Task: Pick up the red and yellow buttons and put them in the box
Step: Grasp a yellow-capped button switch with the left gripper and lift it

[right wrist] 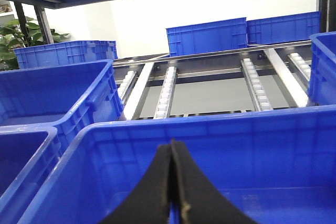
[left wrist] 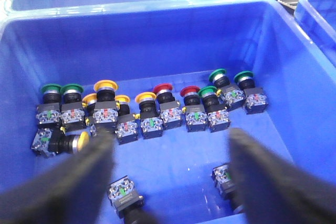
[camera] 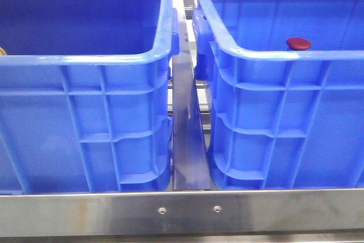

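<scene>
Left fingers poised over the supply crate, right ones waiting.

My left crate (left wrist: 294, 77) holds the buttons in a row; my left fingers (left wrist: 173, 177) spread apart above a yellow button (left wrist: 145, 98) and another button (left wrist: 163, 88) to straddle one. My right fingers (right wrist: 172, 192) are pressed together, empty, over the right crate (right wrist: 220, 145), where one red cap (camera: 298, 43) shows.

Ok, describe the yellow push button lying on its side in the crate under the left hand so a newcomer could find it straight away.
Look in the blue crate under the left hand, at the row of push buttons across its floor. At the end of the row with the two green buttons, one yellow button lies nearer the hand. It alone is tipped on its side; the other yellow ones stand cap-up.
</scene>
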